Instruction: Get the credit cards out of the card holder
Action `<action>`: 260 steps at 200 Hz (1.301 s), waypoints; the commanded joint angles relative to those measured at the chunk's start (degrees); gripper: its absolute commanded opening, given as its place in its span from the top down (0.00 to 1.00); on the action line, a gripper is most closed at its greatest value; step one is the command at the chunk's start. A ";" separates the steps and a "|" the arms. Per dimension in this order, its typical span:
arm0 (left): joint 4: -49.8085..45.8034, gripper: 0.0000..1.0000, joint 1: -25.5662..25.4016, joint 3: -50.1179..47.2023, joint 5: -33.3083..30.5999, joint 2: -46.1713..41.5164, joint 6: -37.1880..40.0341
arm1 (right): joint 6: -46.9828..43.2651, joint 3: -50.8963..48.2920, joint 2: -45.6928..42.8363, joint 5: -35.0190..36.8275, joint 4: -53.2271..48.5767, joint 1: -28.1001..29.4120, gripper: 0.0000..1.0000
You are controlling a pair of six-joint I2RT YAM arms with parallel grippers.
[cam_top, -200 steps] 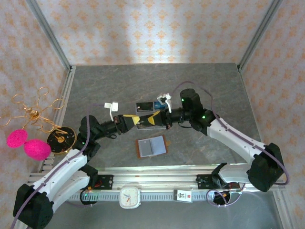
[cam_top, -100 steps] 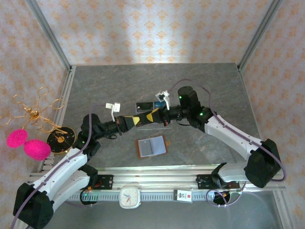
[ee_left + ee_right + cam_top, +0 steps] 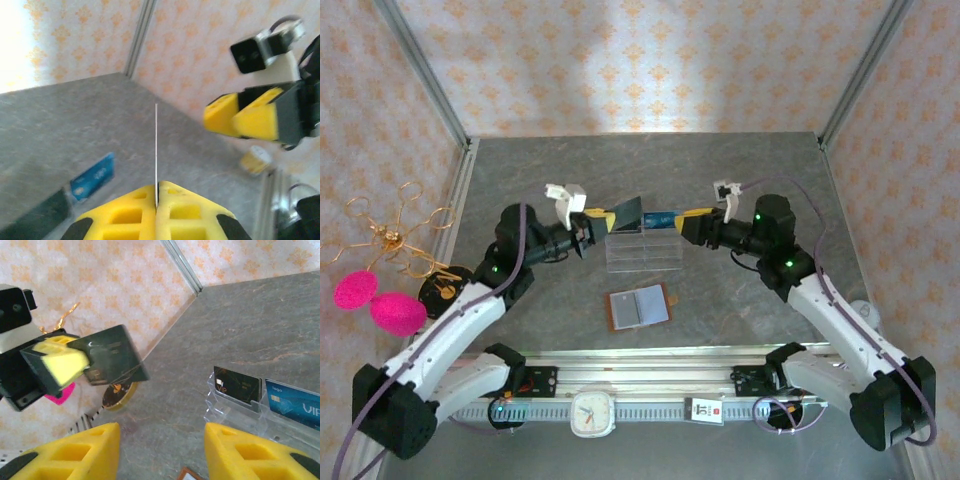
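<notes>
Clear acrylic stand (image 3: 642, 255) on the grey surface (image 3: 740, 170), black VIP card (image 3: 237, 384) and blue card (image 3: 295, 405) standing in it side by side. Left edge: gold wire ornament (image 3: 395, 235), two pink pom-poms (image 3: 375, 300), black disc (image 3: 445, 290). White clock (image 3: 591, 413) on the near rail.

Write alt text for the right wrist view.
The left arm's yellow fingers pinch a dark-looking card in the air at left, facing the right arm's own yellow fingers, which stand apart in the foreground. At right, a clear stand on the grey table holds a black VIP card and a blue card.
</notes>
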 commanded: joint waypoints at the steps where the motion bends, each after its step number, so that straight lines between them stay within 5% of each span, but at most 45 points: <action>1: -13.89 1.00 1.14 4.66 -2.84 4.45 23.87 | 3.21 -1.81 -0.11 0.32 4.28 -0.58 0.53; 48: -14.79 1.00 4.22 8.64 -0.98 11.17 40.71 | 4.83 -2.85 0.94 -1.08 6.59 -1.68 0.54; 123: -24.67 1.00 9.41 20.86 11.07 26.46 54.07 | 3.23 -1.36 4.61 -1.22 4.19 -2.07 0.54; 190: -22.79 1.00 9.34 21.28 18.40 27.48 53.58 | 1.84 -0.11 7.13 -0.10 2.61 -2.65 0.54; 260: -30.58 1.00 9.33 28.32 17.71 36.12 58.51 | 1.68 0.26 8.02 -0.50 2.09 -3.17 0.54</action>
